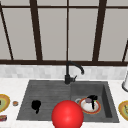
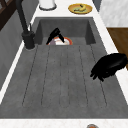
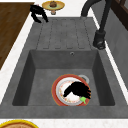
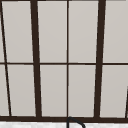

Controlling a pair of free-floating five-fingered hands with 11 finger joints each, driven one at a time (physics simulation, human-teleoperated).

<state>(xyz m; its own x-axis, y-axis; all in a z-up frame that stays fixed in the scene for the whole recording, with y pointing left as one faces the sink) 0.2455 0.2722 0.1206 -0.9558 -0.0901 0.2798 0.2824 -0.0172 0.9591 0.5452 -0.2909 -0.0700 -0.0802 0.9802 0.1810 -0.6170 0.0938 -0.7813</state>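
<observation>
Black against the grey stone, the right hand sits down in the sink basin, over the white bowl that rests on a red-rimmed plate. In the right side view its fingers curl down across the bowl's middle and far rim, reaching toward 8 o'clock, with the palm at about 3 o'clock of the bowl; whether they truly clamp the rim or merely lie on it I cannot tell. A small green bit shows at the bowl's edge at roughly 5 o'clock, just under the hand. Bowl and plate lie flat and round, so there is no long axis to line up with; the palm is off to the back side of the bowl rather than straight above it

The left hand hangs over the ribbed draining board, well apart from the bowl at about 9 o'clock in the front view, fingers loosely bent downward and holding nothing. So the right hand is by far the nearer one. A red ball sits at the front edge at 6 o'clock, and the black tap stands at 12 o'clock
</observation>
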